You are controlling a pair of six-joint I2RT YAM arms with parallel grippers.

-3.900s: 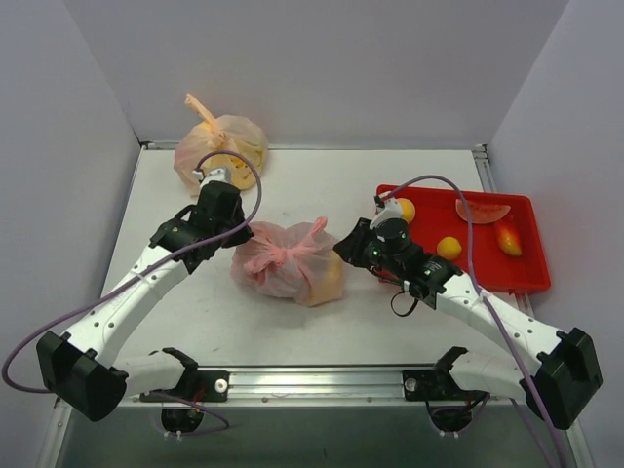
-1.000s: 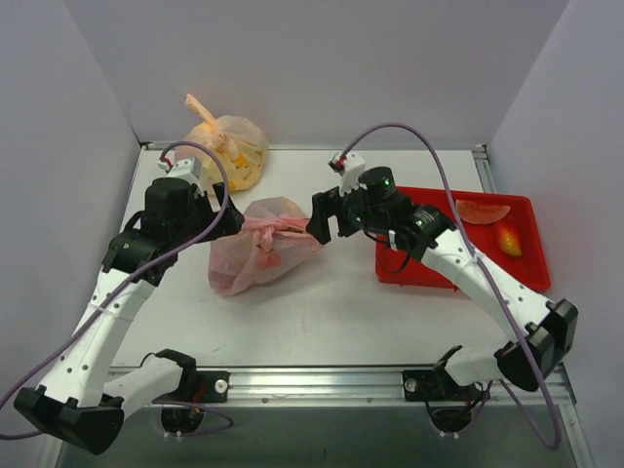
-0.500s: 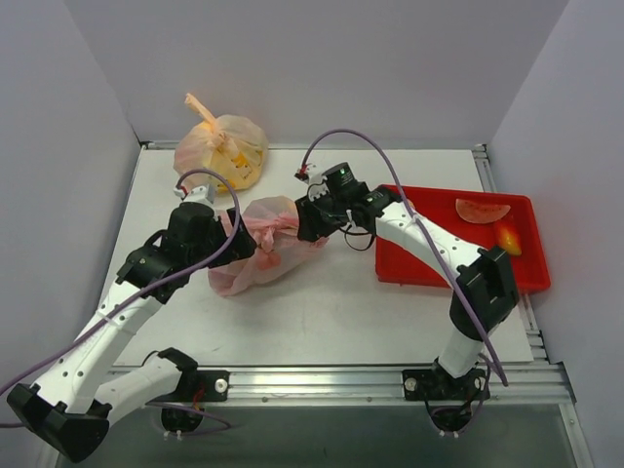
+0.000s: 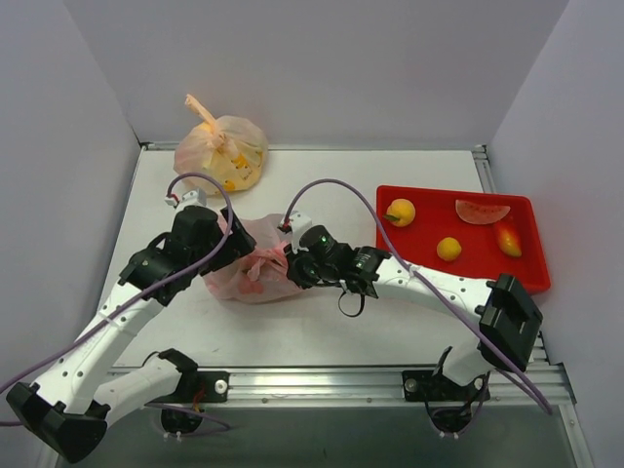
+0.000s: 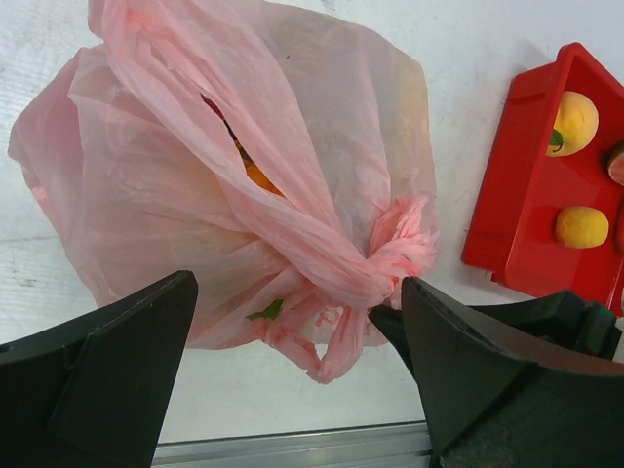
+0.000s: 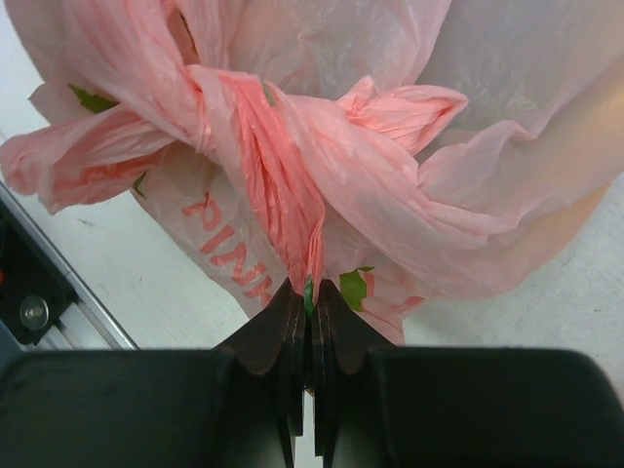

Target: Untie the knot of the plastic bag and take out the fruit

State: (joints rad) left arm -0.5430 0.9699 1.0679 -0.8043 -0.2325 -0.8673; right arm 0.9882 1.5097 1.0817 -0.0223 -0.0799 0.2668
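The pink plastic bag (image 4: 244,255) lies left of the table's centre, tied shut, and fills the left wrist view (image 5: 185,166). Its knot (image 5: 390,258) points toward the near-right side, with a loose tail (image 5: 331,351) below it. My right gripper (image 4: 290,268) is shut, pinching a pleated strand (image 6: 292,205) that runs down from the knot (image 6: 255,117). My left gripper (image 4: 234,249) stands open on either side of the bag's knot end, with neither of its fingers (image 5: 107,380) touching it. Through the film an orange shape (image 5: 255,175) shows; otherwise the fruit is hidden.
A paler orange tied bag (image 4: 222,151) sits at the back left. The red tray (image 4: 434,219) on the right holds a yellow pepper, a small yellow fruit, a watermelon slice (image 4: 483,212) and another small fruit (image 4: 507,239). A metal rail (image 4: 312,375) edges the front.
My right arm swung from beside the tray across to the bag's near-right side, and its jaws closed on the plastic. The left gripper shifted a little beside the bag and opened.
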